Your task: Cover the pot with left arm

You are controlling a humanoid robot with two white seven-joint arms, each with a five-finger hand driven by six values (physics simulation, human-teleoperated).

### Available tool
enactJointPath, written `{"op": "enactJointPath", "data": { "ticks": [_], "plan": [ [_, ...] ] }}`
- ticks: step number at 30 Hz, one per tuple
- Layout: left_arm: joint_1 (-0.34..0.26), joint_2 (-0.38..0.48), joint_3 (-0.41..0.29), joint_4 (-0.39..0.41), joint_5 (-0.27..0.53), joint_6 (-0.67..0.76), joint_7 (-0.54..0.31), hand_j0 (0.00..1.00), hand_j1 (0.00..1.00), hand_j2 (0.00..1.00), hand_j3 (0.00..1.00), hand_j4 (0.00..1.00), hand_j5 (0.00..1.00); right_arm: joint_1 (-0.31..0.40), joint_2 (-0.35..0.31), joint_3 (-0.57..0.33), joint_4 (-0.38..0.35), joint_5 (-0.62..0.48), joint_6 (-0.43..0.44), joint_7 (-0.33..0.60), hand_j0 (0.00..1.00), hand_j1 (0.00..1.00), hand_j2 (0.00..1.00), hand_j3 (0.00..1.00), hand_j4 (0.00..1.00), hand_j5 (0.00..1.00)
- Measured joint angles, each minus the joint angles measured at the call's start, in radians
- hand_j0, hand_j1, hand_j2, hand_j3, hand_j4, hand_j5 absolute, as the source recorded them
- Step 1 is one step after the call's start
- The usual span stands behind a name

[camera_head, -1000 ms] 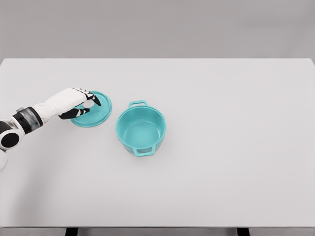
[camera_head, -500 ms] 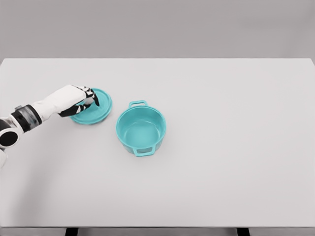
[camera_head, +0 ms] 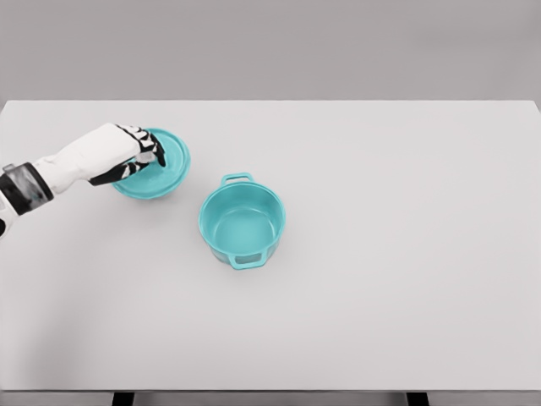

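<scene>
A teal pot [camera_head: 242, 222] with two side handles stands open on the white table, left of the middle. Its round teal lid [camera_head: 161, 169] is up and to the left of it, raised a little off the table and slightly tilted. My left hand [camera_head: 144, 156] comes in from the left edge and is shut on the lid's knob from above, hiding the lid's left part. The right arm does not show.
The white table [camera_head: 380, 254] fills the view, with its far edge against a grey wall. Nothing else stands on it besides the pot and the lid.
My left hand closed on the lid's knob and lifted the lid up off the table, moving it slightly away and to the left. The pot has not moved.
</scene>
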Motion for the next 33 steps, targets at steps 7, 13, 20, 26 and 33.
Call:
{"op": "enactJointPath", "data": {
  "ticks": [7, 13, 20, 26, 33],
  "plan": [
    [0.005, 0.023, -0.004, -0.064, 0.017, 0.000, 0.001, 0.49, 0.49, 0.49, 0.49, 0.49, 0.49, 0.000, 0.000, 0.000, 0.001, 0.000, 0.000, 0.000, 1.00, 1.00, 1.00, 1.00, 1.00, 1.00],
    [0.018, 0.026, -0.012, -0.110, 0.019, 0.000, 0.013, 0.50, 0.50, 0.50, 0.50, 0.50, 0.50, 0.000, 0.000, 0.000, 0.000, 0.000, 0.000, 0.000, 1.00, 1.00, 1.00, 1.00, 1.00, 1.00],
    [0.046, 0.026, -0.028, -0.181, 0.019, 0.000, 0.023, 0.49, 0.49, 0.49, 0.49, 0.49, 0.49, 0.000, 0.000, 0.000, 0.000, 0.000, 0.000, 0.000, 1.00, 1.00, 1.00, 1.00, 1.00, 1.00],
    [0.063, 0.025, -0.030, -0.246, 0.021, 0.000, 0.024, 0.49, 0.49, 0.49, 0.49, 0.49, 0.49, 0.000, 0.000, 0.000, 0.000, 0.000, 0.000, 0.000, 1.00, 1.00, 1.00, 1.00, 1.00, 1.00],
    [0.068, 0.019, -0.054, -0.264, 0.018, 0.000, 0.024, 0.49, 0.49, 0.49, 0.49, 0.49, 0.49, 0.000, 0.000, 0.000, 0.000, 0.000, 0.000, 0.000, 1.00, 1.00, 1.00, 1.00, 1.00, 1.00]
  ]
}}
